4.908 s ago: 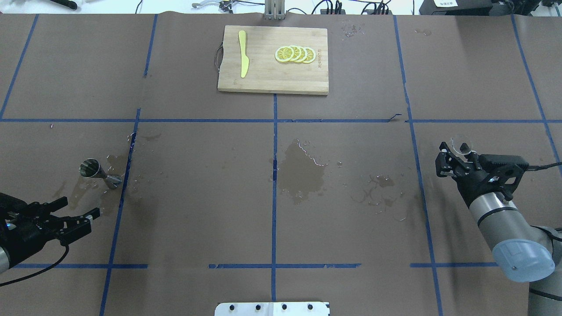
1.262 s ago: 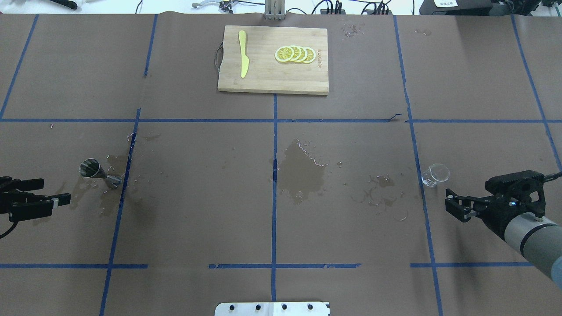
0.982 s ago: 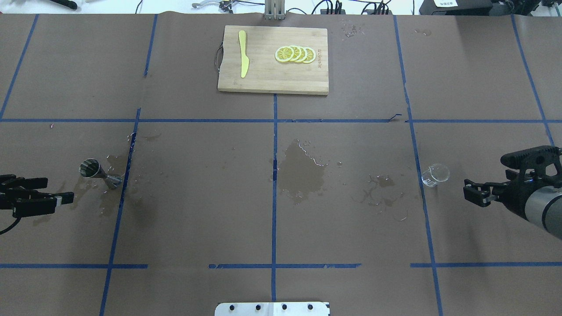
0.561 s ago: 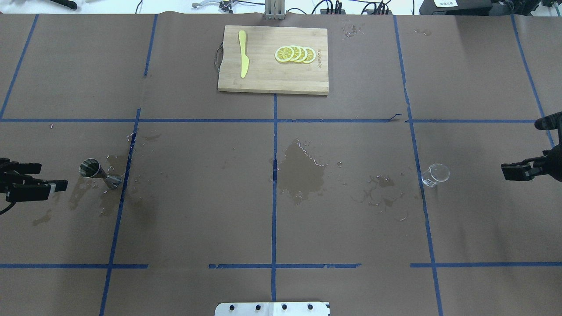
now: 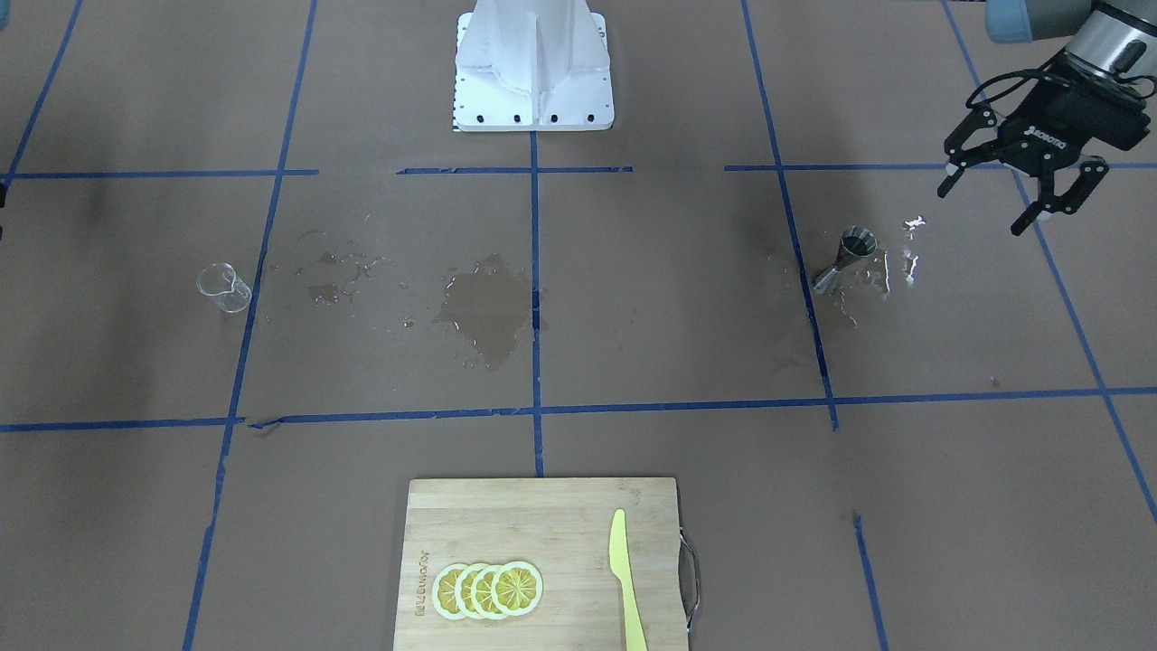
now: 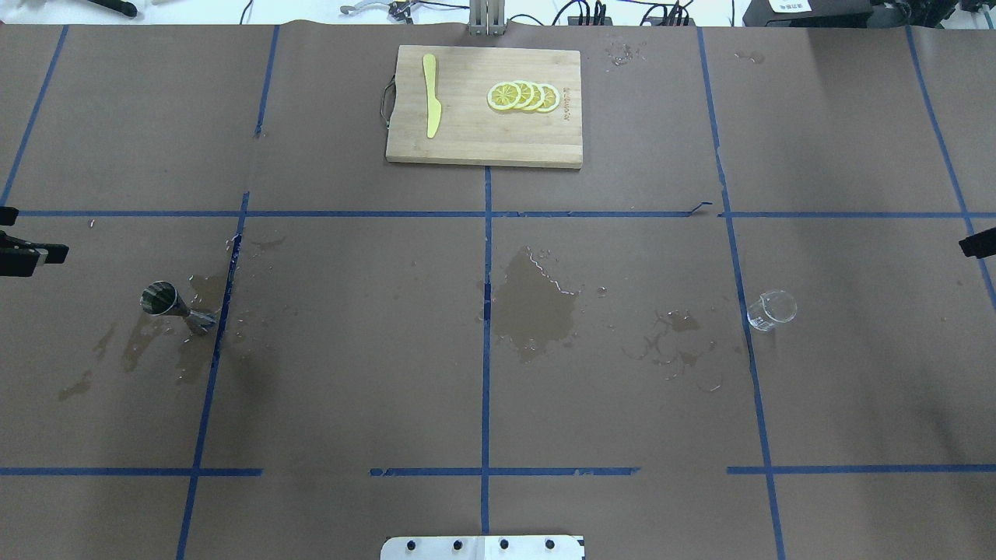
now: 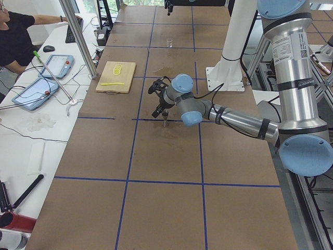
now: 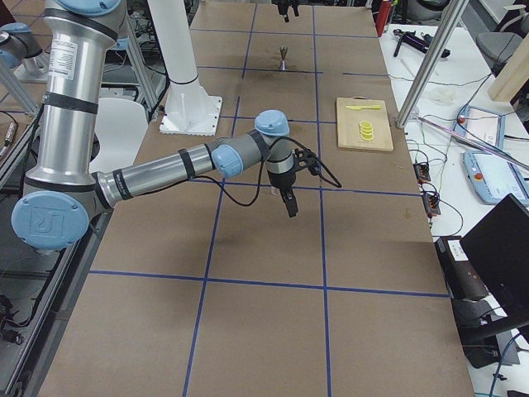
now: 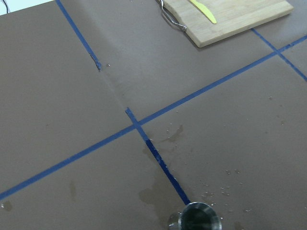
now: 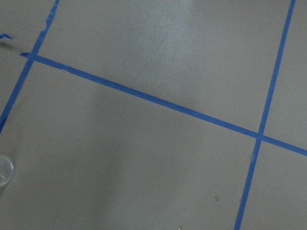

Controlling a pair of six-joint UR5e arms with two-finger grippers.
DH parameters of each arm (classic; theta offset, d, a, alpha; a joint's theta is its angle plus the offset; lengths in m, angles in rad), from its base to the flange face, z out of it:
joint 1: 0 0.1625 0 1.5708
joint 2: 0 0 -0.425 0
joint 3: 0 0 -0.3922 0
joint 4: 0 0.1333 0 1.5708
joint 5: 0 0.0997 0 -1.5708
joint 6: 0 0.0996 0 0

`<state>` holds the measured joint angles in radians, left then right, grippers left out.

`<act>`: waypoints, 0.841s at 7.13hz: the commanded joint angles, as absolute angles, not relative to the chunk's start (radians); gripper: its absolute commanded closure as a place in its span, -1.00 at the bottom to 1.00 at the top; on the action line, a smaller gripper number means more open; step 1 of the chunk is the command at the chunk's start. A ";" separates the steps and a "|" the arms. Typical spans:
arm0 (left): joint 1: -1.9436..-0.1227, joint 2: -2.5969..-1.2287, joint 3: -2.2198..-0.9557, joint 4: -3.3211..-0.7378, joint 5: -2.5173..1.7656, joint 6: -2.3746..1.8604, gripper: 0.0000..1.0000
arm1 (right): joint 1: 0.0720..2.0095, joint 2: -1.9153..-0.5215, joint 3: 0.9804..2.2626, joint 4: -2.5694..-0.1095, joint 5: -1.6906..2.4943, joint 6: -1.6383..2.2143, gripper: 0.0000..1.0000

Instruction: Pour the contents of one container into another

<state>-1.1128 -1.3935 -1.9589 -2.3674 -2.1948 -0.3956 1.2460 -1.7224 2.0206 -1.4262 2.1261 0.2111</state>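
Note:
A small metal jigger (image 6: 159,299) (image 5: 850,258) stands on wet paper on my left side; its rim shows at the bottom of the left wrist view (image 9: 199,218). A clear glass beaker (image 6: 772,309) (image 5: 223,287) stands alone on my right side. My left gripper (image 5: 979,212) hovers open and empty, out beyond the jigger near the table's edge. Of my right gripper (image 6: 979,245) only a dark tip shows at the overhead view's right edge, well clear of the beaker, and it is open.
A wooden cutting board (image 6: 482,105) at the far middle carries lemon slices (image 6: 523,96) and a yellow knife (image 6: 430,93). A large wet patch (image 6: 537,303) and scattered droplets mark the brown paper. A person sits at the side bench (image 7: 13,36).
The right gripper, at the beaker 4.9 s ago, has left it standing and swung out to the right edge. The left gripper has drawn back past the jigger to the left edge.

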 commanded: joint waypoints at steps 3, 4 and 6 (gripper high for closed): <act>-1.444 -1.598 -1.798 -1.836 -2.293 0.091 -1.00 | 1.566 -1.652 1.676 -1.488 2.400 -0.166 -1.00; -1.525 -1.611 -1.731 -1.812 -2.293 0.176 -1.00 | 1.606 -1.655 1.610 -1.486 2.428 -0.176 -1.00; -1.565 -1.609 -1.614 -1.778 -2.292 0.164 -1.00 | 1.641 -1.654 1.603 -1.476 2.413 -0.160 -1.00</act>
<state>-1.5382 -1.6064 -1.6835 -1.8107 -2.2922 0.1571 1.6206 -1.6564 1.6140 -1.4799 2.4192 -0.1658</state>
